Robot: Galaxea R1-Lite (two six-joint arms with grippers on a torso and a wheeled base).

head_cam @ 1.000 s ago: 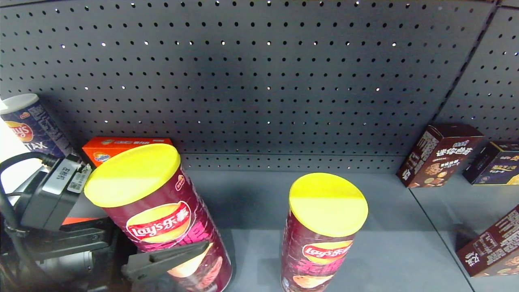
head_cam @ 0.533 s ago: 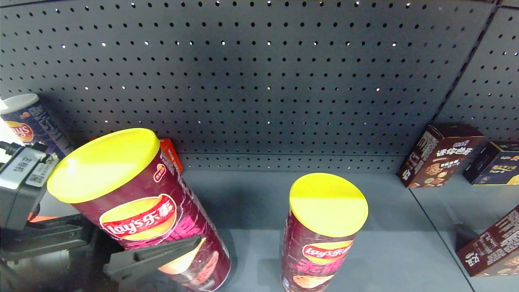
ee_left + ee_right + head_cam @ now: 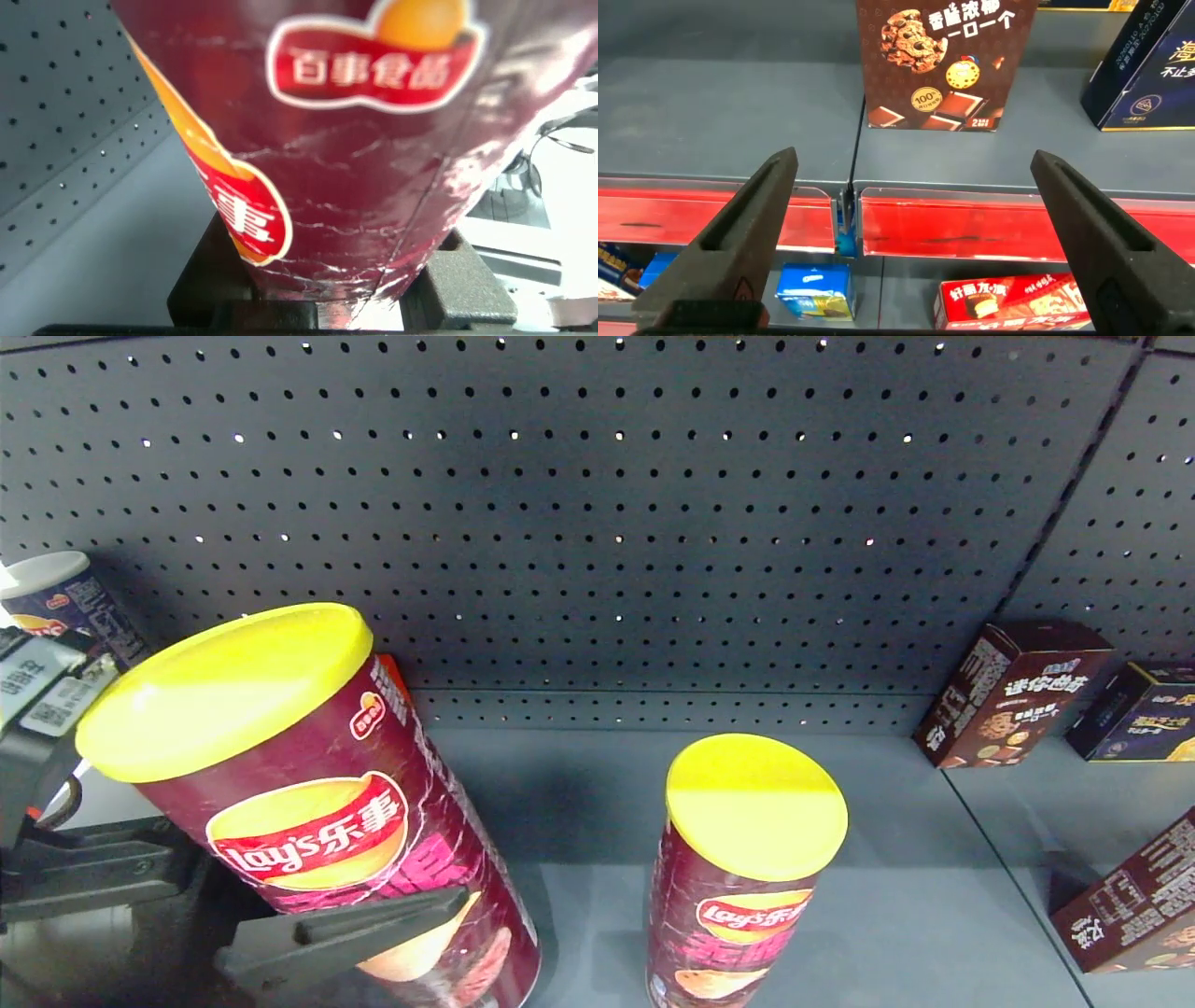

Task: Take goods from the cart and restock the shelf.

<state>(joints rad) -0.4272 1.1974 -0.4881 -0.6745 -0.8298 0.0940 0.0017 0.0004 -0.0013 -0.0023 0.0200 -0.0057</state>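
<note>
While the left claw (image 3: pixel 317 887) is clenching a yellow-lidded chip can (image 3: pixel 308 784), that can is tilting leftward over the shelf (image 3: pixel 579 803).
Its base is sitting low near the shelf board, though contact is hard to call. A second can (image 3: pixel 747 868) is standing upright to its right, apart from it. The right claw (image 3: pixel 913 159) is hanging wide open, facing a brown cookie box (image 3: pixel 945 61) beyond a red price strip (image 3: pixel 952 229).

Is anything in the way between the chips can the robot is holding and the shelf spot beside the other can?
Nothing visible is. The held can tilts over bare shelf, and the standing can is apart, to its right. An orange box peeks out behind it, by the back wall.
</note>
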